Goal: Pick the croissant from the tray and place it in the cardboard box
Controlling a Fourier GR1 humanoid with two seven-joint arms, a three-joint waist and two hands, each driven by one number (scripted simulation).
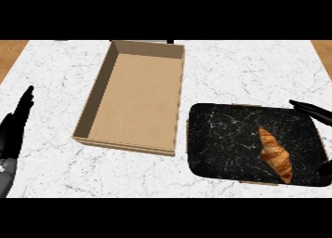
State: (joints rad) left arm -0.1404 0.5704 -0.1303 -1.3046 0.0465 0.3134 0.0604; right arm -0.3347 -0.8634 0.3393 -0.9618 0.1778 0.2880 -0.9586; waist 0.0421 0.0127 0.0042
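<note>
A golden-brown croissant lies lengthwise on the right half of a black marbled tray at the lower right of the counter. Left of the tray stands a long cardboard box with nothing inside. My right hand comes in from the right edge over the tray's far right corner, fingers straight and open, its thumb showing lower at the edge, right of the croissant and apart from it. My left hand rests open at the left edge, fingers up.
The white marble counter runs the width of the view, with wooden floor showing past its left and right ends. A narrow gap separates the box from the tray.
</note>
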